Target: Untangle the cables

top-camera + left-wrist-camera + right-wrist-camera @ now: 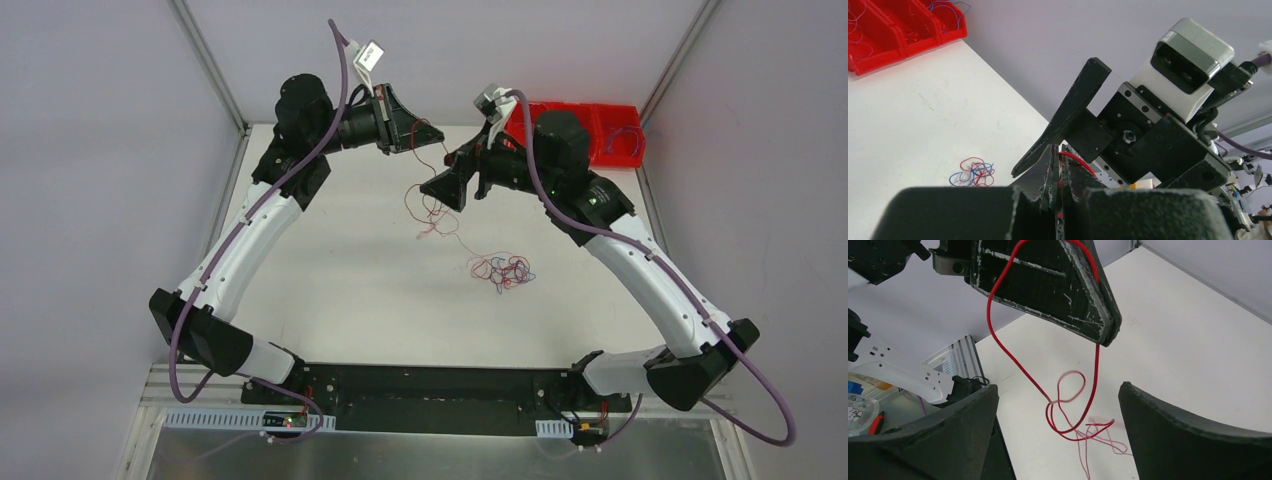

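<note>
Above table [330, 290] ctr, twd 12 o'clock: left gripper [1057, 165], jaws pressed together on one red cable [1096, 365], dangling to table. Right gripper [1058, 387] at its 5 o'clock, jaws spread wide. Cables [503, 270] bunched at 4 o'clock of ctr.

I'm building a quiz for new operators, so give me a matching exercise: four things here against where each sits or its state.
1. left gripper
2. right gripper
3. cable tangle
4. red bins

a. far right corner of the table
b. jaws open
c. lying on the table
d. jaws shut on a red cable

Pairs: 1-d, 2-b, 3-c, 4-a
</note>
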Motion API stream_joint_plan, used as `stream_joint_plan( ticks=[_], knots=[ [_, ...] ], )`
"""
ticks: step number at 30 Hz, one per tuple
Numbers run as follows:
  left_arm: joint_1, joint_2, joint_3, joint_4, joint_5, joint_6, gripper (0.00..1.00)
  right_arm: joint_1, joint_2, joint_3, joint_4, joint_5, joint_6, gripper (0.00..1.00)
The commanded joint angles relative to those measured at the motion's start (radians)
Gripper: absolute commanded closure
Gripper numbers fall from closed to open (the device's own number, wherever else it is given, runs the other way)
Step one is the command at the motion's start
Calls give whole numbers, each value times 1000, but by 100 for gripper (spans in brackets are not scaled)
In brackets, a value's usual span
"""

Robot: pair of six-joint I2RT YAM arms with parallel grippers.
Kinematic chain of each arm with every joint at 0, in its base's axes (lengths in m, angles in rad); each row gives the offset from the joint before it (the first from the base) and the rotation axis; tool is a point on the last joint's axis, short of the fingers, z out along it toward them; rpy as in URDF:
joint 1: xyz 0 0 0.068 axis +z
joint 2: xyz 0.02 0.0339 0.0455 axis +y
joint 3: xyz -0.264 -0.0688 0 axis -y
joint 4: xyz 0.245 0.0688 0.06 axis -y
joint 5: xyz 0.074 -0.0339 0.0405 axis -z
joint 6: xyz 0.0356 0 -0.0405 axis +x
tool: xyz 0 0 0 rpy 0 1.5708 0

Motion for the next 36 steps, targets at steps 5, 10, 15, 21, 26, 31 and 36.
stream_joint_plan(
  ticks=[5, 10, 15, 21, 26, 31, 36],
  knots=[
    [13, 10, 27, 120, -41, -162, 100, 25, 27, -33, 173, 118, -9, 39],
    [49, 30, 32, 119, -87, -241, 100, 26, 8, -71, 217, 134, 15, 100],
    [107, 15, -18, 97, -83, -178, 73, 22, -13, -37, 207, 141, 18, 100],
    [266, -106, -291, 110, -55, 200, 3, -26, -10, 75, 149, 171, 77, 100],
    [259, -139, -538, 169, 96, 462, 2, -46, -1, 120, 112, 169, 131, 100],
    [167, -85, -543, 277, 139, 471, 10, -48, -7, 128, 108, 195, 134, 100],
    [62, -115, -629, 261, 34, 485, 36, -50, 6, 142, 111, 321, 116, 100]
  ],
)
